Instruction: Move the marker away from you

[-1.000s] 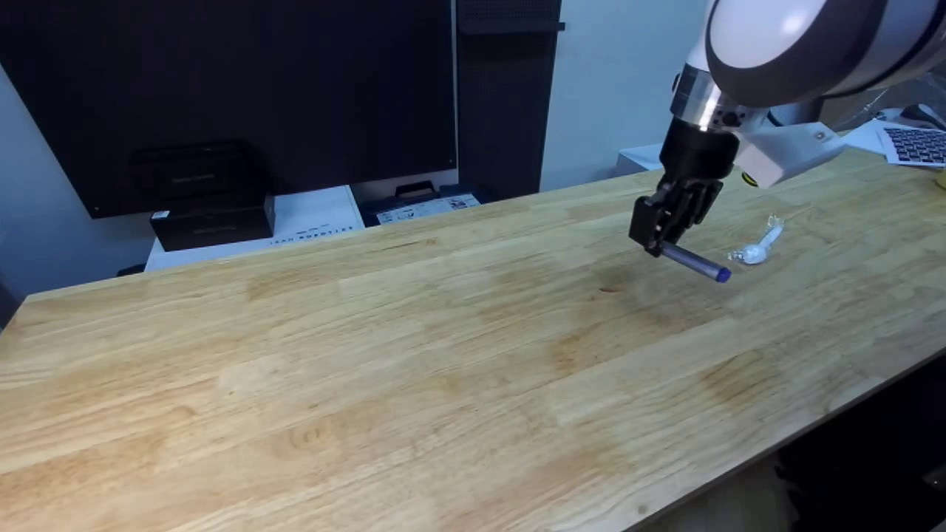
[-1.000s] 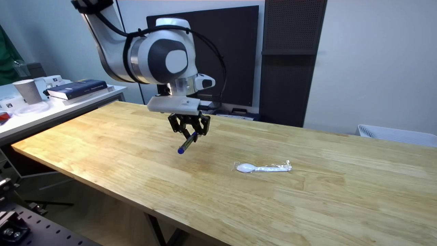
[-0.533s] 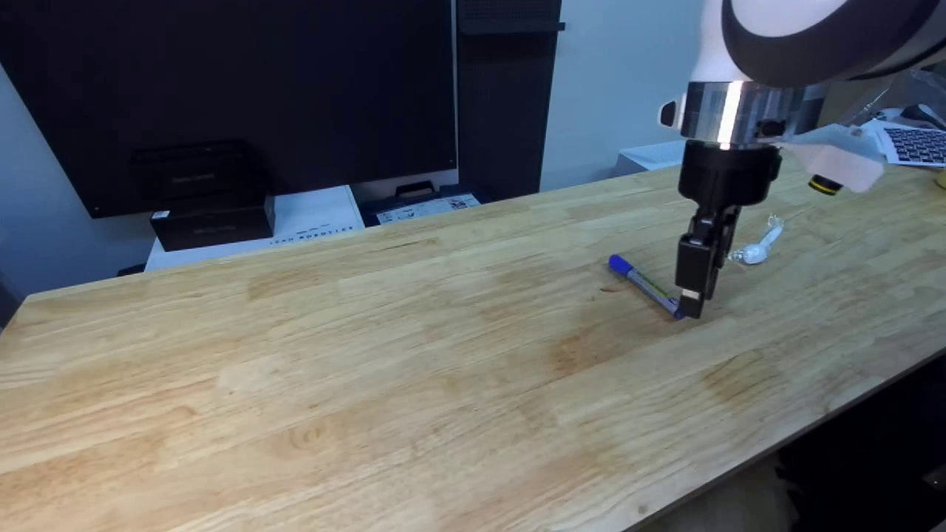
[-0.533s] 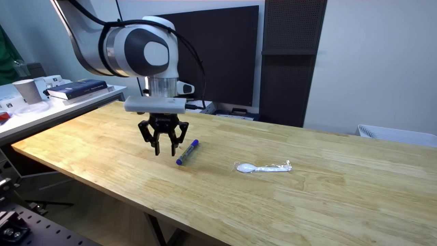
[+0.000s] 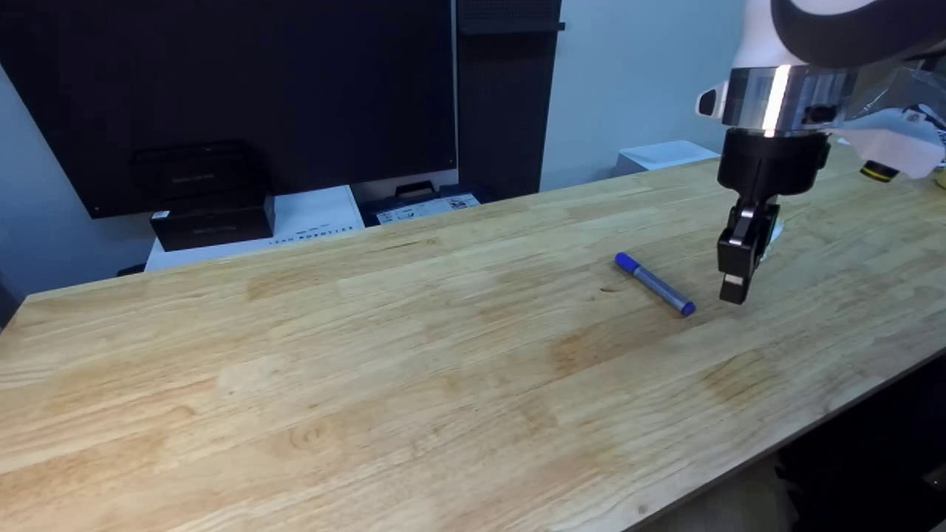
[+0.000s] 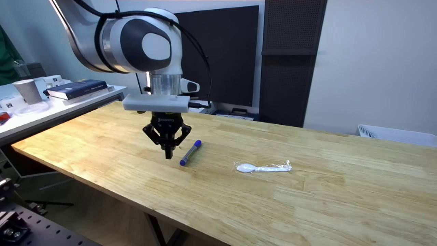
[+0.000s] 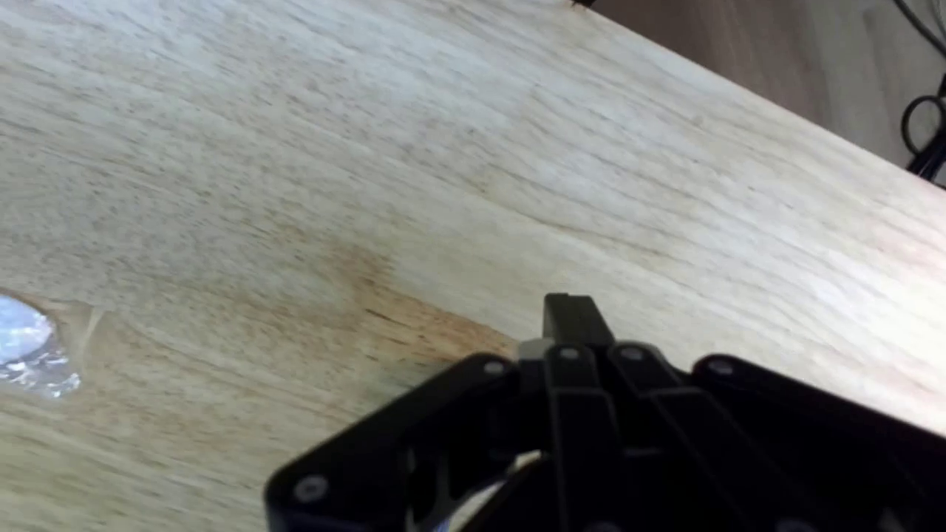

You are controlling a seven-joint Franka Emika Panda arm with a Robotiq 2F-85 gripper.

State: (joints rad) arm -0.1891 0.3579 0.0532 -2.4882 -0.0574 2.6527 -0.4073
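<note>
The marker, with a blue cap and blue end, lies flat on the wooden table in both exterior views (image 5: pixel 656 285) (image 6: pixel 190 153). My gripper points down beside the marker, above the table and apart from it, in both exterior views (image 5: pixel 734 290) (image 6: pixel 168 153). Its fingertips are together with nothing between them, as the wrist view also shows (image 7: pixel 579 319). In the wrist view the marker is mostly or wholly hidden behind the gripper; a small pale and blue patch shows between the finger links, and I cannot tell if it is the marker.
A white plastic spoon in clear wrapping (image 6: pixel 263 168) lies on the table (image 6: pixel 307 205). It is partly hidden behind the gripper in an exterior view (image 5: pixel 773 235), and its bowl end shows in the wrist view (image 7: pixel 26 332). A side table with books (image 6: pixel 76 89) stands beyond the table's end.
One second ago the gripper was tilted and held the marker above the table. Then the marker lay on the table beside the open gripper. Now the gripper is shut, and the marker has shifted slightly.
</note>
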